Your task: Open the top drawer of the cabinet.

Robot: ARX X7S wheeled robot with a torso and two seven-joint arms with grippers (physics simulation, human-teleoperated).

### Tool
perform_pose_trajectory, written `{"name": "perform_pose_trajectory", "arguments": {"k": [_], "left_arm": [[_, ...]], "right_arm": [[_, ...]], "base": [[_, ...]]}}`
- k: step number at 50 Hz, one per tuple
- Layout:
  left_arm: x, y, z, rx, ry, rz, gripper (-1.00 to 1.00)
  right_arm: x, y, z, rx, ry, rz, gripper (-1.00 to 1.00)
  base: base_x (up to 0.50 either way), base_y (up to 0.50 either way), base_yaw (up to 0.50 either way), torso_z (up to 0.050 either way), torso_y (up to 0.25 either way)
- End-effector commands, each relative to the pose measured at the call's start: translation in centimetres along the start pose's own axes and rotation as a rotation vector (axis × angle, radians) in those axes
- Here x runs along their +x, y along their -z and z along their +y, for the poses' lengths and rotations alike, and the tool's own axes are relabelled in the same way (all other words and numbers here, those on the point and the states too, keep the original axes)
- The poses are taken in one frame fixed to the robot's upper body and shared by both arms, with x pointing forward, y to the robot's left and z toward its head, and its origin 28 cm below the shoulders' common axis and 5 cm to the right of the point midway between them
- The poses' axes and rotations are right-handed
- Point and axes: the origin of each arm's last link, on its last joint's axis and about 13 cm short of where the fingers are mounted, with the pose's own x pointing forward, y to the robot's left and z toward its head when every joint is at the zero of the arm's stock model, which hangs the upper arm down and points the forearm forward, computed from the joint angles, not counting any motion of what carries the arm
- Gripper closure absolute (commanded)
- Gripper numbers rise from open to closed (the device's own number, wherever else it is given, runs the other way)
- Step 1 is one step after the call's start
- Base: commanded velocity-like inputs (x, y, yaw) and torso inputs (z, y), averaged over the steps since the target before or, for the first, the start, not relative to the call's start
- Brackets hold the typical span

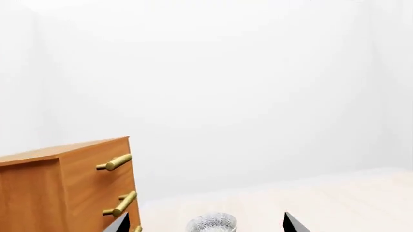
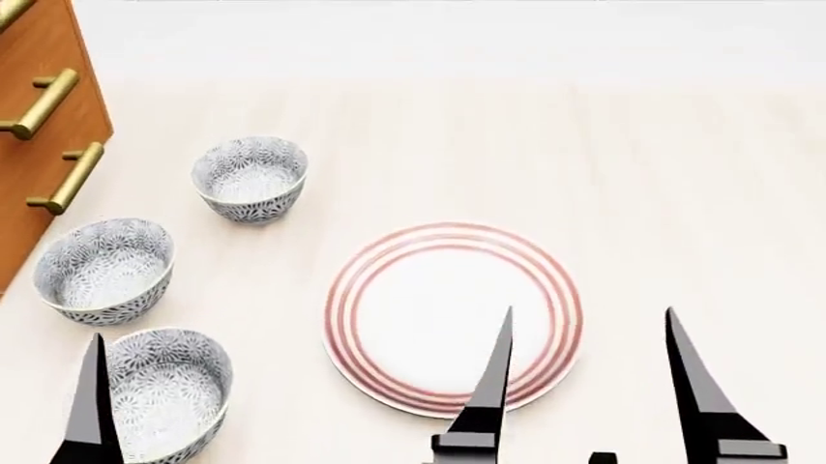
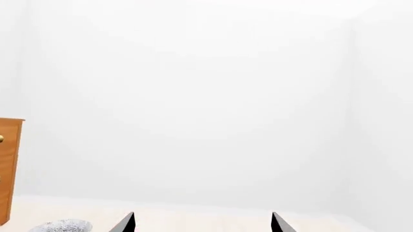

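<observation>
- Black fingertips of the left gripper (image 2: 93, 406) hang low at the near edge, jaws spread, empty, beside a patterned bowl (image 2: 165, 387).
- Cabinet (image 2: 39, 116) sits far left; top drawer's brass handle (image 1: 115, 163) lies up-left, bar horizontal, drawer shut.
- Right gripper (image 2: 587, 377), also parted and empty, hovers over the striped plate (image 2: 452, 314), farther off.

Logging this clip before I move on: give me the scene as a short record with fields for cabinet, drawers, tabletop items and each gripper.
cabinet: orange-brown wood cabinet at the table's far left
top drawer: top drawer looks closed, brass handle untouched
lower drawer: lower drawer looks closed too
bowls: three patterned bowls in a row in front of the cabinet
plate: red-ringed plate, empty, mid-table
left gripper: left gripper open, holding nothing, away from the handle
right gripper: right gripper open, holding nothing, above the plate's near edge
</observation>
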Motion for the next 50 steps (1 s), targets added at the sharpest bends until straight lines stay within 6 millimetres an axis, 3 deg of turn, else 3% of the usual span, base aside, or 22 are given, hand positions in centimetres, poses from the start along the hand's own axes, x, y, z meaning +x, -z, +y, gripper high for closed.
{"name": "perform_pose_trajectory", "arguments": {"k": [1,27,37,50], "left_arm": [[0.47,0.11,0.4,-0.017,-0.055,-0.021,-1.0],[0.48,-0.09,0.45,-0.028,-0.054,-0.027,-1.0],[0.38,-0.21,0.49,-0.037,-0.053,-0.026,-1.0],[0.36,-0.41,0.47,-0.036,-0.05,-0.027,-1.0]], "right_arm": [[-0.15,-0.22,-0.19,0.011,-0.005,-0.007,-1.0],[-0.05,0.03,-0.32,0.014,0.017,0.019,-1.0],[-0.12,0.03,-0.29,-0.024,0.015,0.03,-1.0],[-0.14,-0.08,-0.24,-0.039,0.007,0.031,-1.0]], "base": [[0.5,0.0,0.0,0.0,0.0],[0.5,0.0,0.0,0.0,0.001],[0.0,0.02,0.0,0.0,0.0],[0.12,0.48,0.0,0.0,0.0]]}}
